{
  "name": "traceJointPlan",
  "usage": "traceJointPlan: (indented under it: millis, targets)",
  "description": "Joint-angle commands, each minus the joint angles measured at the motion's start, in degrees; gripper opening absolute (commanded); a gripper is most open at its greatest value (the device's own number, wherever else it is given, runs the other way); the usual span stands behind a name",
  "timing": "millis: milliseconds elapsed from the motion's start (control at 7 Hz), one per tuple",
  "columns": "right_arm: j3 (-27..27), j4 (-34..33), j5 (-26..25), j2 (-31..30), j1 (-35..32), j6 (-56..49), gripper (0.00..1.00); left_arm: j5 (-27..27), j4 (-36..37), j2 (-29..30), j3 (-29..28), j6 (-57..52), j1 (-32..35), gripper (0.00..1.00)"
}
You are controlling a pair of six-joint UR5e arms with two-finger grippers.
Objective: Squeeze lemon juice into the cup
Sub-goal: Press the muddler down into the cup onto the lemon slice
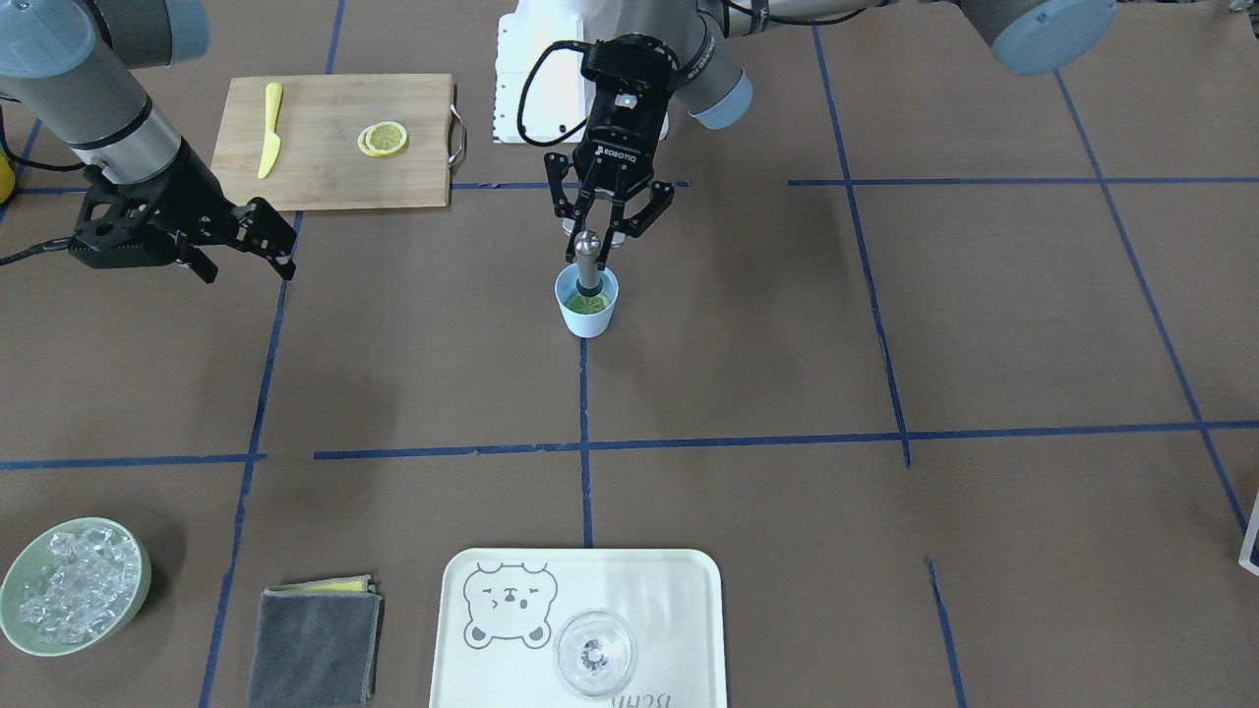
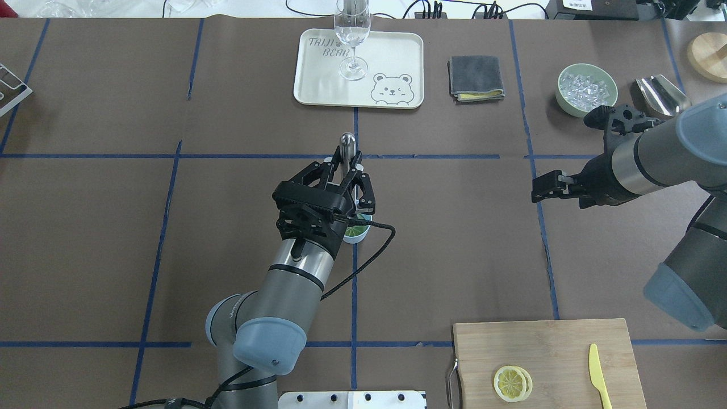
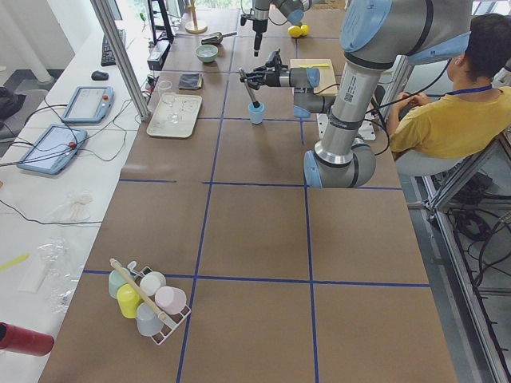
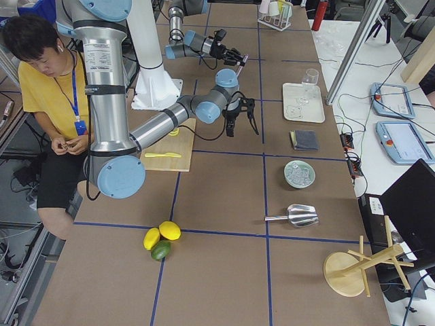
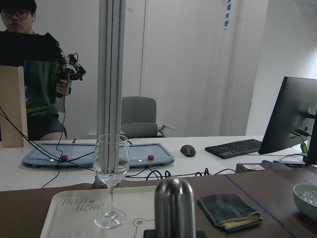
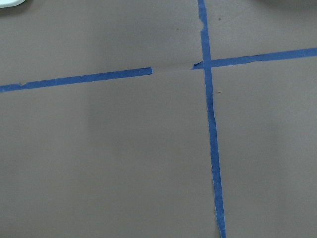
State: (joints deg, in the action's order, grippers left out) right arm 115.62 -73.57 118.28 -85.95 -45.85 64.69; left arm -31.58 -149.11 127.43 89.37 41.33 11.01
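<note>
The light-blue cup (image 1: 587, 324) stands at the table's middle with a lemon slice (image 1: 588, 303) lying inside it. A metal muddler (image 1: 588, 258) is held with its lower end in the cup's mouth, above the slice. My left gripper (image 1: 596, 236) is right above the cup, shut on the muddler's upper shaft. In the overhead view my left gripper hides part of the cup (image 2: 359, 236). The muddler's rounded top fills the bottom of the left wrist view (image 5: 173, 208). My right gripper (image 1: 246, 261) is open and empty, hovering apart between the bowl of ice and the cutting board.
A wooden cutting board (image 1: 334, 167) holds two more lemon slices (image 1: 383, 139) and a yellow plastic knife (image 1: 270, 130). On the far side are a tray (image 1: 669, 610) with a clear glass (image 1: 593, 654), a grey cloth (image 1: 315, 644) and a green bowl of ice (image 1: 144, 580).
</note>
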Motion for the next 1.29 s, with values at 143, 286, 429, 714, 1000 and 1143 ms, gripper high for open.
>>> traceJointPlan:
  millis: [143, 286, 429, 714, 1000, 1143]
  targets:
    - [-0.04, 0.00, -0.07, 0.34, 0.06, 0.00, 1.00, 0.11, -0.05, 0.01, -3.06, 1.47, -1.25, 0.00]
    - [-0.04, 0.00, -0.07, 0.52, 0.06, 0.00, 1.00, 0.11, -0.05, 0.01, -3.85, 1.56, -1.25, 0.00]
    - [-0.04, 0.00, -0.07, 0.52, 0.06, 0.00, 1.00, 0.11, -0.05, 0.01, -4.03, 1.56, -1.25, 0.00]
    - [0.04, 0.00, 0.02, 0.60, 0.06, 0.00, 1.00, 0.03, -0.05, 0.10, -4.03, 1.56, -1.34, 0.00]
    - [0.13, 0.00, 0.02, 0.60, 0.06, 0.00, 1.00, 0.02, -0.13, 0.10, -4.03, 1.56, -1.34, 0.00]
    - [0.22, 0.00, 0.02, 0.61, 0.06, 0.09, 1.00, 0.02, -0.13, 0.18, -3.86, 1.56, -1.34, 0.00]
